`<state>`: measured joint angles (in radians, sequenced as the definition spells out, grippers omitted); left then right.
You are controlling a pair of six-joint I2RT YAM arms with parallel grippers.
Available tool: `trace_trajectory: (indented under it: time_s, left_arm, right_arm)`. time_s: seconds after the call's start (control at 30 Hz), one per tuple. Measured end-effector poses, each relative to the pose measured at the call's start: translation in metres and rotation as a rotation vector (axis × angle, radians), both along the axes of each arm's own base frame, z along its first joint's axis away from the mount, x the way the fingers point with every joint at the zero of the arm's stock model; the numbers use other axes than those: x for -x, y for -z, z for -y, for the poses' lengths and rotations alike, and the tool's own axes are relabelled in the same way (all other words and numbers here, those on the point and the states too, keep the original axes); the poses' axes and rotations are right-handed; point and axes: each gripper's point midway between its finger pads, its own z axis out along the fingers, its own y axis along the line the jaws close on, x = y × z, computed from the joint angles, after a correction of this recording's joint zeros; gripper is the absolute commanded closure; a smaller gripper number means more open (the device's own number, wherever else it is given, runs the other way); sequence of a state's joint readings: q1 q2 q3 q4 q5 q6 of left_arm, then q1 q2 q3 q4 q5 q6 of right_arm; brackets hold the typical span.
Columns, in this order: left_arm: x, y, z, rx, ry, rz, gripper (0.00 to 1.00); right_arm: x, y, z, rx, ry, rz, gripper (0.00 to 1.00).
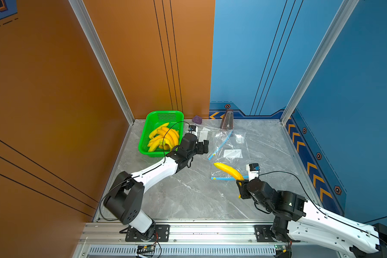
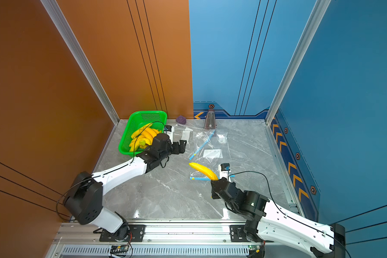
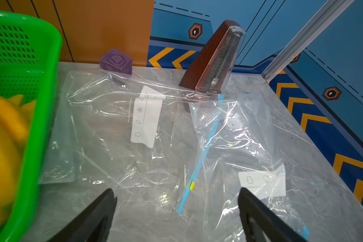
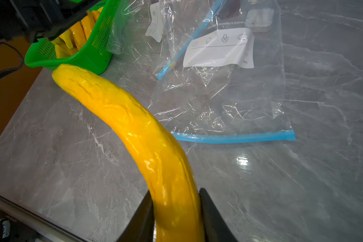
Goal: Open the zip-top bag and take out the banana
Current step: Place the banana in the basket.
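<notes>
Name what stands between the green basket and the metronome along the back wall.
A purple block stands between the green basket and the metronome, apart from both; both top views and the left wrist view show it.

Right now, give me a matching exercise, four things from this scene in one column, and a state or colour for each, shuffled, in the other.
1. banana
2. left gripper
3. green basket
4. small cube

A. open, empty
B. purple
C. clamped in the right gripper
D. holding a pile of bananas

Pairs: 1-C, 2-A, 3-D, 4-B
</notes>
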<state>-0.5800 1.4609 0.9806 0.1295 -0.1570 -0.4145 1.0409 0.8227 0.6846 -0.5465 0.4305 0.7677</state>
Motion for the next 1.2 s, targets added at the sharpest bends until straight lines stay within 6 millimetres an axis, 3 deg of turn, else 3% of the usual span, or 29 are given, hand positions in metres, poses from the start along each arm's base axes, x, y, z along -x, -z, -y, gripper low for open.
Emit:
trace_trajectory:
  time_s: [0.3, 0.47, 0.6, 0.8, 0.97, 1.2]
  left_arm:
    - [0.087, -0.054, -0.139, -0.058, -0.306, 0.131, 0.02]
    - [0.12, -0.061, -0.178, -0.07, -0.411, 0.17, 0.02]
    - [0.136, -0.052, -0.199, -0.103, -0.477, 0.174, 0.02]
    - [0.152, -0.047, -0.216, -0.112, -0.525, 0.192, 0.02]
    - [0.158, -0.042, -0.219, -0.106, -0.531, 0.199, 0.02]
    - [0.16, -0.036, -0.22, -0.111, -0.53, 0.193, 0.02]
  right_arm:
    - [-0.083, -0.008, -0.073, 0.102, 0.019, 0.038, 0.66]
    - [-0.141, -0.008, -0.143, 0.109, -0.01, 0.047, 0.66]
    - [-0.184, -0.015, -0.212, 0.068, -0.071, 0.087, 0.66]
    - [-0.229, -0.02, -0.285, 0.028, -0.139, 0.17, 0.66]
    - [-0.254, -0.007, -0.319, 0.041, -0.171, 0.224, 0.66]
    - [-0.279, 0.025, -0.347, 0.059, -0.192, 0.262, 0.59]
